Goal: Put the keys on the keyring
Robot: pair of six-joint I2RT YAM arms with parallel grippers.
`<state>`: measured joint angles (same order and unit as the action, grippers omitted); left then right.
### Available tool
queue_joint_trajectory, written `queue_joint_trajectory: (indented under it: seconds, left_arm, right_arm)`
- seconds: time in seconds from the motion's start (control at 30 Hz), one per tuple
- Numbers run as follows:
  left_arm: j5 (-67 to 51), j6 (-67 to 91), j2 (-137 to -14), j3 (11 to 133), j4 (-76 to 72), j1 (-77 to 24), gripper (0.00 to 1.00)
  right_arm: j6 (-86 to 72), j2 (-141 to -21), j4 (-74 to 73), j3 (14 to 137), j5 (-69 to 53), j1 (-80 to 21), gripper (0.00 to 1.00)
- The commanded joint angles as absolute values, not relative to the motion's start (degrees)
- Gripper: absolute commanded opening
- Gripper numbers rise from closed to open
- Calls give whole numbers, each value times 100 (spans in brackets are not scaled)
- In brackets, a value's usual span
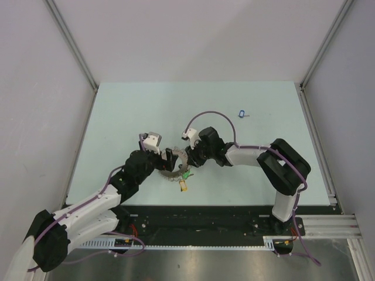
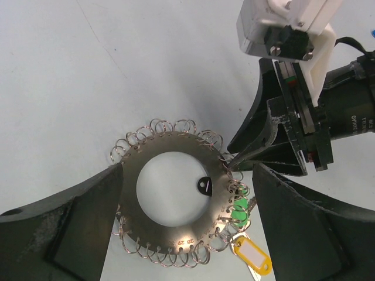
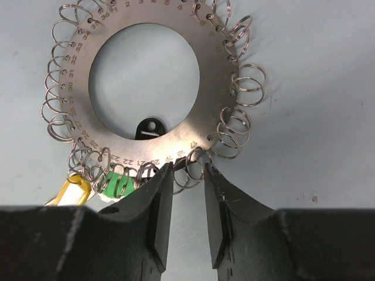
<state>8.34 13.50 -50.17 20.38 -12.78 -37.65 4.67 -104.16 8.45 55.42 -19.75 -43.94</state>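
I am holding my left gripper (image 2: 187, 167) wide apart over the keyring (image 2: 170, 236), which is lying flat on the pale green table (image 1: 146, 111) in the middle of the overhead view. In my left wrist view the flat metal disc is sitting between my two fingers (image 2: 58, 228). The finger at lower left is well above the disc's rim. The one at lower right is also well above the green tags (image 2: 239, 208), clear of the disc itself.

My right gripper (image 3: 188, 172) is showing at the bottom centre of its own wrist view, its fingers standing narrowly apart. One of the small wire loops (image 3: 249, 88) fringing the disc is lying in the gap between them, and I cannot tell whether I am pinching it.

A black tag (image 2: 205, 186) is poking into the disc's hole, and a yellow tag (image 2: 253, 257) is lying just below the green ones. One key with a blue tag (image 1: 241, 113) is lying alone toward the upper right of the overhead view, well apart from the keyring
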Motion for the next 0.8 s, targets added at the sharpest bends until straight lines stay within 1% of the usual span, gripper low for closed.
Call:
queue_joint_trajectory:
  seconds: [0.0, 0.1, 0.43, 0.57, 0.77]
  left_arm:
    - [747, 1310, -5018, 2294, -1406, -3788, 95]
    - [738, 1309, -5019, 2294, -1406, -3788, 95]
    - [721, 1301, -5019, 2303, -1389, -3788, 95]
    - [712, 1301, -5036, 2303, -1397, -3788, 96]
    - [677, 1301, -5071, 2312, -1398, -3788, 96]
  right_arm:
    - [747, -10547, 844, 5792, -1899, -4447, 32]
    - [773, -10582, 817, 5810, -1872, -4456, 31]
    - [738, -10529, 765, 5818, -1521, -4421, 21]
    - [695, -10442, 712, 5827, -1494, -4386, 21]
    - [686, -10432, 721, 5818, -1406, -4324, 24]
